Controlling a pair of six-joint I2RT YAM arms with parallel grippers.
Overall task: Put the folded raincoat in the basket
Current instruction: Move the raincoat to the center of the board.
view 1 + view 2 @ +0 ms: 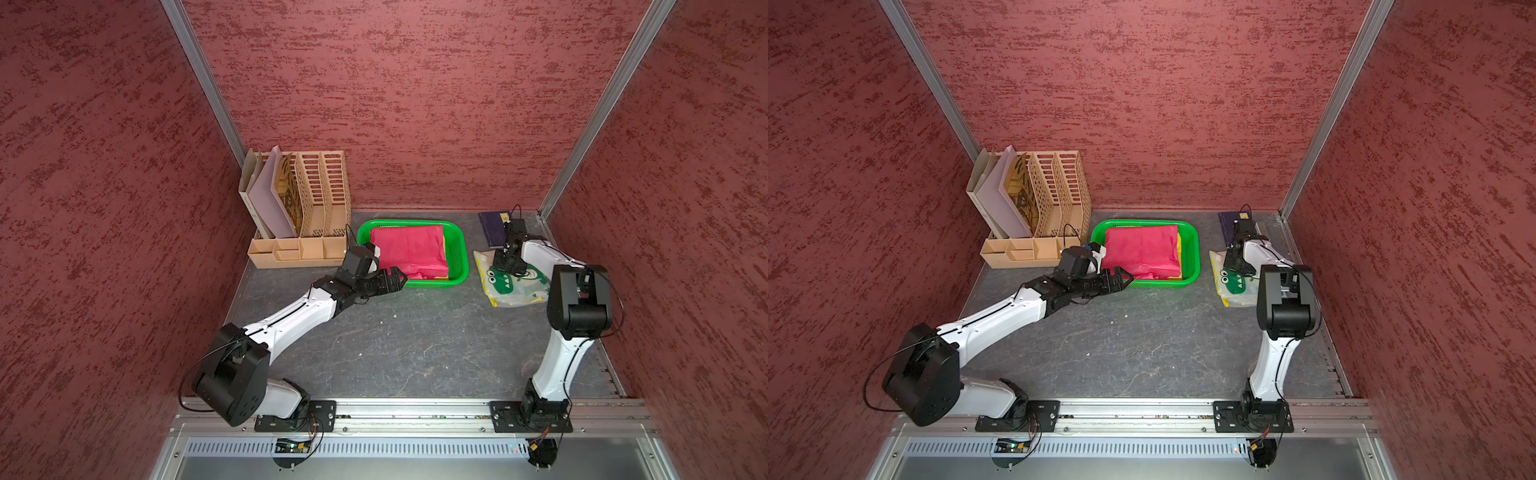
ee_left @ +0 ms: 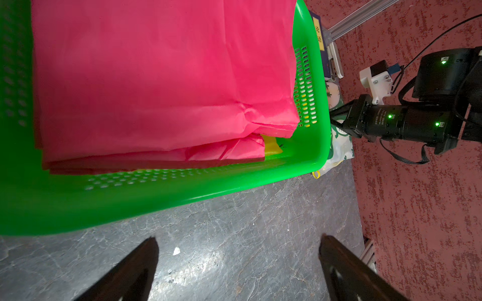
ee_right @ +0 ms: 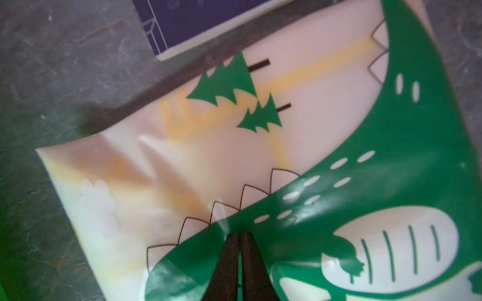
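The dark marbled table (image 1: 415, 353) fills the whole floor of the booth. In the back left corner there's a tan file organizer (image 1: 309, 208) with a few folders stuck in it. The green basket (image 1: 458, 253) sits just beside that, near the back wall. A folded pink cloth (image 1: 409, 249) lies in the basket, with a bit of something yellow peeking out under it.

The raincoat (image 1: 515, 291) is pale see-through plastic with a green dinosaur and little trees printed on it. It's not in the basket yet. It lies flat on the table just to the right of the basket, with a dark blue book (image 1: 492, 228) right behind it.

The right fingers (image 3: 233, 251) are pinched nearly together on the raincoat, right on the green dino print, and the plastic puckers at the tips. The left fingers (image 2: 146, 256) are spread wide with nothing in them, over bare table just in front of the basket's near rim.
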